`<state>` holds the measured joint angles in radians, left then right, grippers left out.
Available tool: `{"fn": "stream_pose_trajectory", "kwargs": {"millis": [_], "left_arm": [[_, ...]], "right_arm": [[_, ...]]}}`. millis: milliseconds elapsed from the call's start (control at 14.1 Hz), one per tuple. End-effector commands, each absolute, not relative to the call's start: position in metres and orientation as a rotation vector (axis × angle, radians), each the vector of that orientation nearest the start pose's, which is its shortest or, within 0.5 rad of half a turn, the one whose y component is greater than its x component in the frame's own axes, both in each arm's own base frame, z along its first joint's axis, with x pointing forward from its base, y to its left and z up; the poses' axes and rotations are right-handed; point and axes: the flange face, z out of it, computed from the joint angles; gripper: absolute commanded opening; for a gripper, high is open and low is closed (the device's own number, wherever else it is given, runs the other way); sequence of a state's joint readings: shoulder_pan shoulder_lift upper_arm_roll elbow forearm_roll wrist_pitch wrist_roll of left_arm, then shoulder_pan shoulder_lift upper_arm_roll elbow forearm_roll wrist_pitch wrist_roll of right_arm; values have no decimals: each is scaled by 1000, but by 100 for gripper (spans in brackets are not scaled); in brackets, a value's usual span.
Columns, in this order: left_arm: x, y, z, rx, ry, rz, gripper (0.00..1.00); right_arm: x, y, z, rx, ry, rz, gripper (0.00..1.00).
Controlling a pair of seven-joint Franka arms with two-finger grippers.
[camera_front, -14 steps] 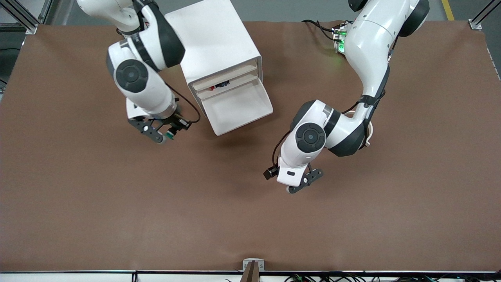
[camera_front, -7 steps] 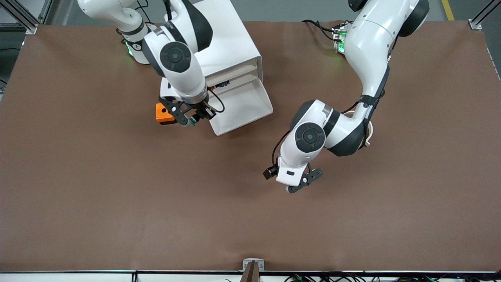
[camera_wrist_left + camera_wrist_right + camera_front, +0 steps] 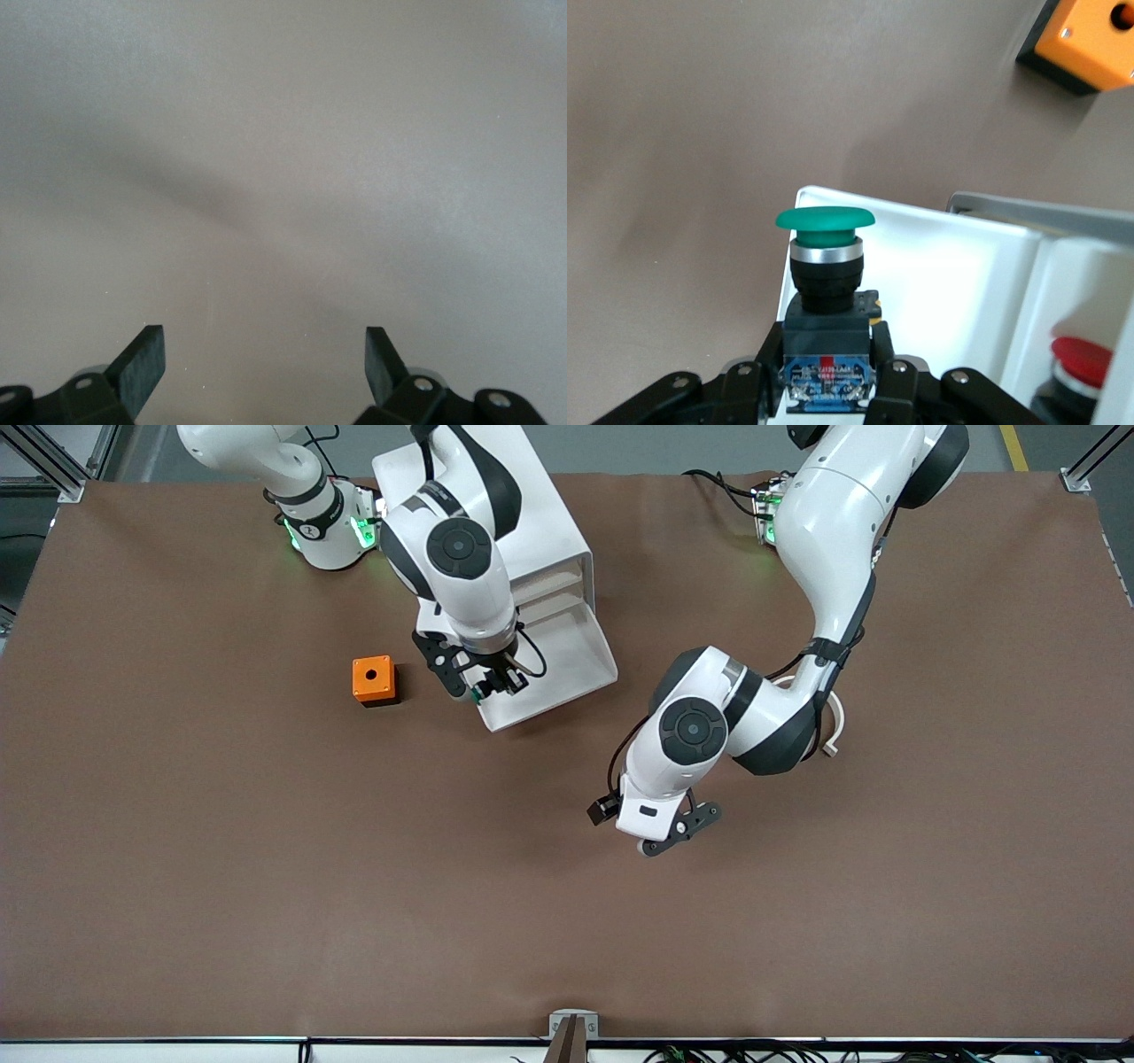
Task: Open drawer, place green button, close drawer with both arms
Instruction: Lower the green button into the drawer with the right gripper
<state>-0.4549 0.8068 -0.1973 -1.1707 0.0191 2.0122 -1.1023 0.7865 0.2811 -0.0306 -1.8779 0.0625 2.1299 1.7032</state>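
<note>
Carrying green-capped button [image 3: 825, 232], right gripper [image 3: 483, 682] clamps its body over corner of pulled-out drawer [image 3: 567, 657]. Left gripper [image 3: 666, 840] waits spread over bare table [image 3: 266, 868]. Risk: releasing this close to rim, button tips outside toward orange cube [image 3: 373, 679].

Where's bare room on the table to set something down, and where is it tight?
Free: the brown table between the orange cube with a round hole and the front camera's edge, and the stretch toward the left arm's end. Tight: around the open white plastic drawer, where the right gripper holds the green-capped push button over its corner.
</note>
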Motion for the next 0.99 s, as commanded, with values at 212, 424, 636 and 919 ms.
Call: {"fn": "stream_pose_trajectory", "kwargs": {"millis": [212,424,636,919], "left_arm": [[628,-424,326,-3146,-778,72,99],[627,-425,325,-3145,-776,74,99],[626,-427,325,-3147,-772,76,99],[625,-428,324,-3147,-769,78,99]], "right_arm": [[426,460,326,-2723,1579,72,0],[415,475,305,-2708,1602,62,0],[408,481,290,-2727,1600,65,0],[406,482,288,-2733,1601,67,0]]}}
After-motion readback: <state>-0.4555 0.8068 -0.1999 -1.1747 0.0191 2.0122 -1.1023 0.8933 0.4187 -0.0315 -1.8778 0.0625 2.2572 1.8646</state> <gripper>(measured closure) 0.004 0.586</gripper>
